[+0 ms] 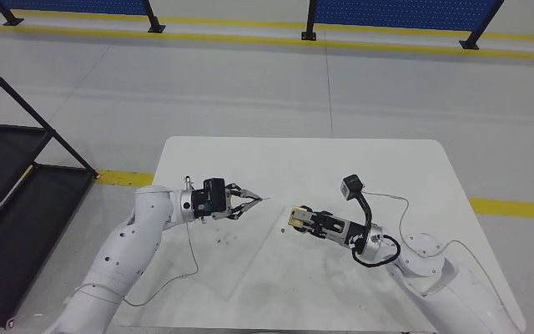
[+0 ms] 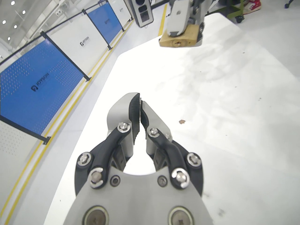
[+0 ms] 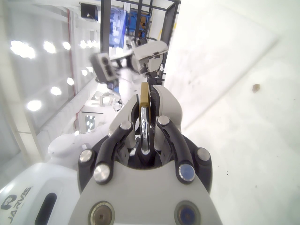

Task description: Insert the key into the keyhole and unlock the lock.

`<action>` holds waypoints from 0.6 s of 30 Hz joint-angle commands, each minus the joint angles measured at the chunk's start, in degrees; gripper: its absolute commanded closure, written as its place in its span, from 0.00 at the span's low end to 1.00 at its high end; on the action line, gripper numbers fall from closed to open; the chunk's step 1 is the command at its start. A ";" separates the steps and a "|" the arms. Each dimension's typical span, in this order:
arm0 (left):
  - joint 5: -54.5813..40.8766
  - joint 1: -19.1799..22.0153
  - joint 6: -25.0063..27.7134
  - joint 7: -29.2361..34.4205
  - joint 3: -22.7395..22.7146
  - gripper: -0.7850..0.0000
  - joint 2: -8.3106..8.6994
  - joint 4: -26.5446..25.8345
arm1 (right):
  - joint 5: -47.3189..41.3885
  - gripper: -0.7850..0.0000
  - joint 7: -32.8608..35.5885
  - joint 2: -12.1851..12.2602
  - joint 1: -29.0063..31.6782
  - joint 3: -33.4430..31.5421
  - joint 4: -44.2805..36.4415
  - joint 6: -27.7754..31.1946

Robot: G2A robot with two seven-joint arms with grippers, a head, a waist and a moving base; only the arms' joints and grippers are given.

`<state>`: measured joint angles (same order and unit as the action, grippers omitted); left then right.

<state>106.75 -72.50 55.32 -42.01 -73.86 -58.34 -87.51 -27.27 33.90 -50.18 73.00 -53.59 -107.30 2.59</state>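
My right gripper (image 1: 297,219) is shut on a brass padlock (image 1: 291,220) and holds it above the middle of the white table (image 1: 350,163). In the right wrist view the padlock (image 3: 144,94) sits edge-on between the fingers, its silver shackle (image 3: 145,129) pointing back toward the palm. In the left wrist view the padlock's (image 2: 179,39) keyhole face (image 2: 177,43) is turned toward my left gripper (image 2: 141,103). That left gripper (image 1: 253,199) is shut on a thin key (image 1: 261,199), whose tip points at the padlock across a short gap.
A small brown speck (image 2: 181,121) lies on the table below the gap between the grippers. A black rack (image 1: 33,192) stands on the floor off the table's left side. Blue fence panels (image 1: 400,12) line the far side of the room.
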 commanded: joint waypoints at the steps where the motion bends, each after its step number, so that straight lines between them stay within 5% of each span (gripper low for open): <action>1: -1.26 -0.02 0.05 3.98 -0.03 1.00 -0.01 -0.04 | 0.00 1.00 0.00 0.00 0.00 0.00 0.00 0.00; 8: -1.26 -0.02 0.05 3.98 -0.03 1.00 -0.01 -0.04 | 0.00 1.00 0.00 0.00 0.00 0.00 0.00 0.00; 11: 7.87 -0.05 -7.34 7.93 0.54 1.00 0.40 -4.22 | 0.00 1.00 0.00 0.00 0.00 0.00 0.00 0.00; 18: 26.81 -0.85 -21.85 -5.35 2.59 1.00 2.20 -4.36 | 0.00 1.00 0.00 0.00 0.00 0.00 0.00 0.00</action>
<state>128.55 -73.50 36.30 -44.99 -71.53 -56.41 -91.88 -27.27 33.90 -50.18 73.00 -53.59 -107.30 2.59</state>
